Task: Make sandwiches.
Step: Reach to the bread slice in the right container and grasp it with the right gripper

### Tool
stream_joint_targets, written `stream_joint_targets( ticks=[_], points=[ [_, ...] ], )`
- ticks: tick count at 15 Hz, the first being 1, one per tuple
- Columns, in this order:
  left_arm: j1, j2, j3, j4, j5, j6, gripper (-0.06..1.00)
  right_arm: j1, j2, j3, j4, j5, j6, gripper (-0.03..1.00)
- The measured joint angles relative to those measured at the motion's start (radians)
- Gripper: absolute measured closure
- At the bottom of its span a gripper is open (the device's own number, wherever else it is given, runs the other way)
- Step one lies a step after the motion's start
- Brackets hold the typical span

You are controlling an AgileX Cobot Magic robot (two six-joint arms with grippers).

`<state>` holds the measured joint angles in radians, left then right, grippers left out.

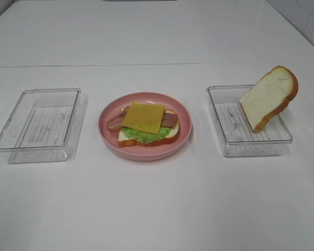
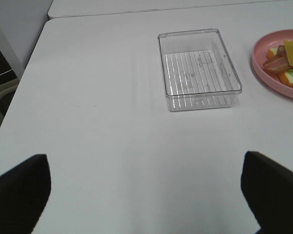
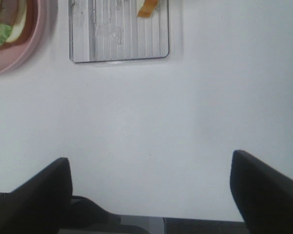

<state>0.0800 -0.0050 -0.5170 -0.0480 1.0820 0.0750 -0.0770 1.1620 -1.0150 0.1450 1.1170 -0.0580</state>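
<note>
Left gripper (image 2: 146, 195) sits wide apart, both dark fingers (image 2: 19, 190) at the frame's edges with nothing but bare white table (image 2: 112, 146) between them. Right gripper (image 3: 149, 195) is the same story: jaws spread wide, nothing held, white tabletop showing in the gap. Neither arm shows in the high view.

Out ahead of the left gripper there's a clear tray (image 2: 199, 70), ribbed floor, nothing in it. Just past that tray, the rim of the pink plate (image 2: 263, 73) comes into view with part of the stack on it.

Ahead of the right gripper, a second clear tray (image 3: 119, 34), and an orange crust edge of a bread slice (image 3: 147, 9) pokes in at its far side, with the pink plate off to one side of it.

From the high camera it all lines up in a row: empty tray (image 1: 39, 125) on the left, plate (image 1: 145, 151) in the middle, second tray (image 1: 248, 123) on the right, each well apart from the next. On the plate, a bottom slice (image 1: 146, 139) carries lettuce (image 1: 140, 135), then bacon (image 1: 117, 123), then a cheese square (image 1: 143, 117) on top, set a little askew. The loose slice (image 1: 267, 98) stands tilted in the right tray, its lower corner on the floor and its top leaning out over the far right wall.
</note>
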Motion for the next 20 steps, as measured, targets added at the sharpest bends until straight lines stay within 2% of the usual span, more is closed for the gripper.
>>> stream_joint_targets(
  ticks=[9,11,16,20],
  points=[
    [0.000,0.000,0.000,0.000,0.000,0.000,-0.04,0.000,0.591,-0.491,0.000,-0.024,-0.045,0.12],
    [0.000,0.000,0.000,0.000,0.000,0.000,-0.04,0.000,0.660,-0.568,0.000,-0.012,-0.052,0.12],
    [0.000,0.000,0.000,0.000,-0.001,0.000,-0.04,0.000,0.909,-0.817,0.003,0.085,-0.079,0.12],
    [0.000,0.000,0.000,0.000,-0.001,0.000,-0.04,-0.011,0.994,-0.857,0.020,0.087,-0.081,0.12]
  ],
)
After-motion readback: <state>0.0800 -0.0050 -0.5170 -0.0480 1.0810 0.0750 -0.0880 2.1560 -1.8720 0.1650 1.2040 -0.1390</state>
